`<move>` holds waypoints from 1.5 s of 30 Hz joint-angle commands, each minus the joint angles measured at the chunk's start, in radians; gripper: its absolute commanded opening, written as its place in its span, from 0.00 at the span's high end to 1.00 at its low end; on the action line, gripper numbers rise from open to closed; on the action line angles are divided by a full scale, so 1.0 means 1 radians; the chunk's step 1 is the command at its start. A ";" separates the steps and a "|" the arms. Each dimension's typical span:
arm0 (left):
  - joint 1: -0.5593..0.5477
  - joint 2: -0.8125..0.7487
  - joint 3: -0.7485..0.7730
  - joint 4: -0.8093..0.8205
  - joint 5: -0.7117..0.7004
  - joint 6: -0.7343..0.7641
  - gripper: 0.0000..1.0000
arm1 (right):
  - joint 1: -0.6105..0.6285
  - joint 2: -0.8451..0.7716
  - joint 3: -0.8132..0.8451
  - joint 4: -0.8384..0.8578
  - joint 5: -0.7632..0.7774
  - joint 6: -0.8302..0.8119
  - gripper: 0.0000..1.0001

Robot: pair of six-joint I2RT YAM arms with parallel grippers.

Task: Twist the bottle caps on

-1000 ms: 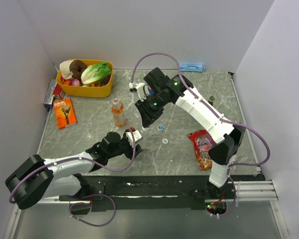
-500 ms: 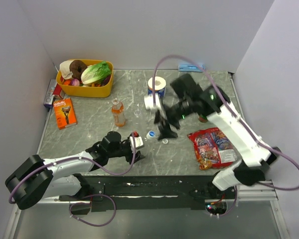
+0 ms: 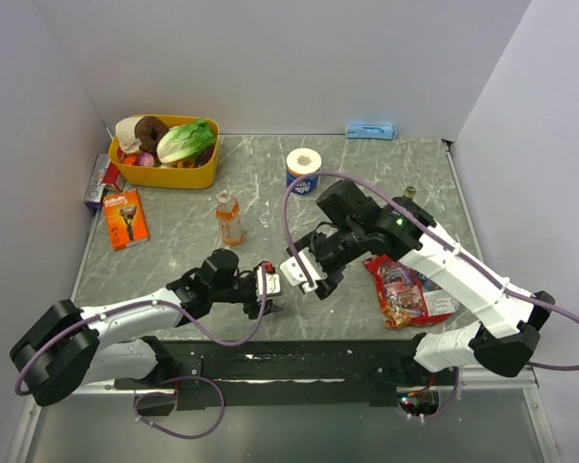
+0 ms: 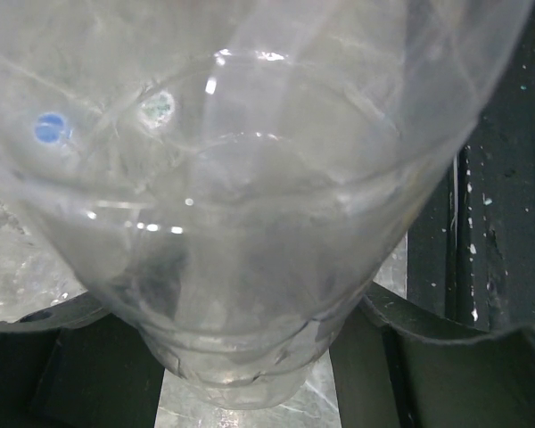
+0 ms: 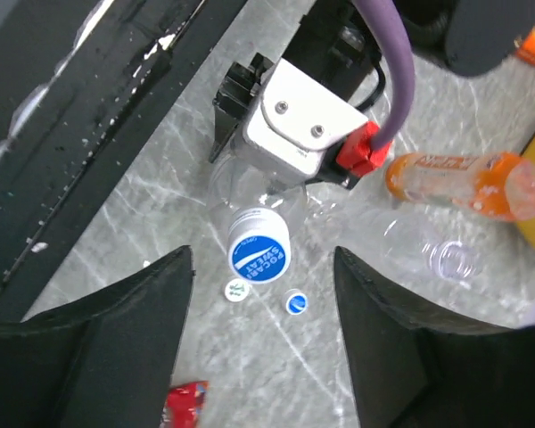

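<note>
Grey marbled counter (image 3: 164, 256), white walls. Nearest: left fingers (image 4: 250, 374) clamped round clear bottle (image 4: 250, 223), white blue-topped cap (image 5: 259, 254) sitting on its neck; threaded home or not, cannot tell. Right fingers (image 5: 260, 267) above it, spread apart, empty. Loose pale cap (image 5: 238, 289) and loose blue cap (image 5: 295, 303) on counter just beside. Farther: second clear bottle (image 3: 265, 218), orange drink bottle (image 3: 229, 218). Probably light, thin-walled, slippery, crushable; best to pinch cap by its rim, twist gently.

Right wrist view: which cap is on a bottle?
The biggest blue cap with white lettering, atop the clear bottle in the left gripper. The pale small cap and blue small cap lie loose on the table.
</note>
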 commanded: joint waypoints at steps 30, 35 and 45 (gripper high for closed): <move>-0.012 -0.005 0.099 0.170 -0.383 -0.223 0.99 | -0.010 0.404 0.354 -0.189 0.086 0.669 1.00; -0.047 0.021 0.148 0.148 -0.719 -0.297 0.99 | -0.134 0.531 0.357 -0.258 0.006 1.042 1.00; -0.049 0.049 0.153 0.018 -0.764 -0.320 0.99 | -0.229 0.560 0.489 -0.301 -0.101 1.216 0.62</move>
